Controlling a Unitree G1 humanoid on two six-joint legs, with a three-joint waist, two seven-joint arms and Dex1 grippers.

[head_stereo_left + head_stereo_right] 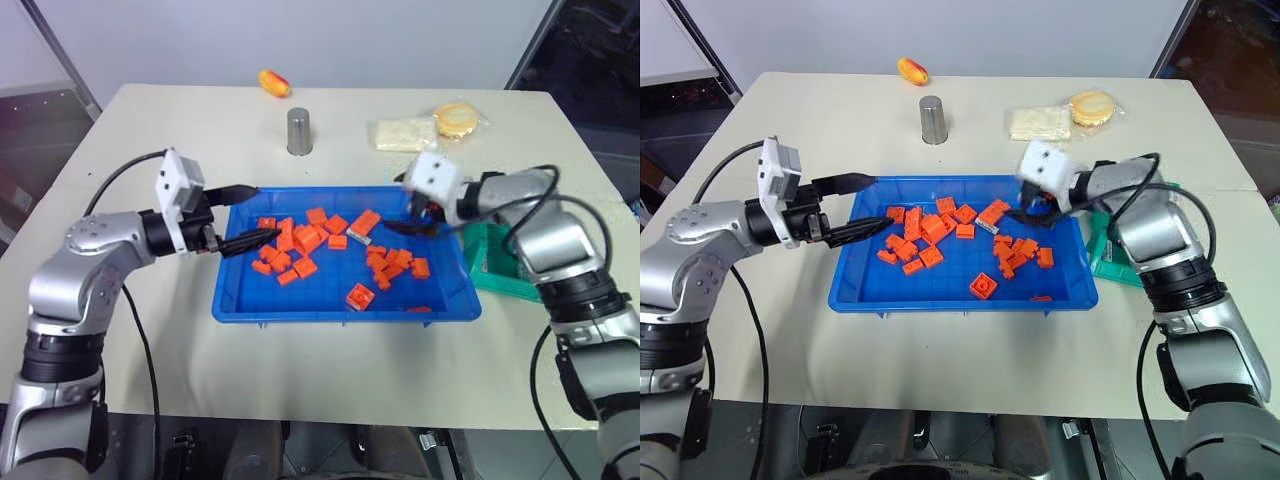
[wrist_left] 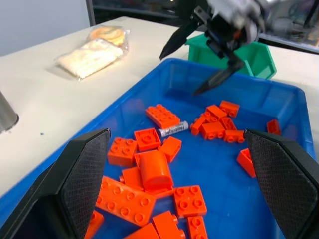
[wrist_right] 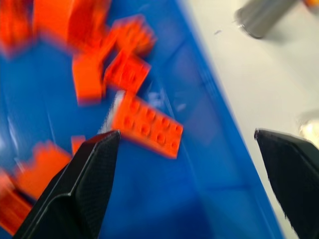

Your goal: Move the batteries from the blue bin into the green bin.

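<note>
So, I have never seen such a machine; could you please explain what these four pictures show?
It is a humanoid robot with two arms. Two pictures look down from its head; two come from cameras on its wrists. On the table lies a blue bin full of orange blocks, with one battery among them. A green bin stands beside it; a steel cup and food packets lie farther back. The left end effector and right end effector are both open over the blue bin, holding nothing.
</note>
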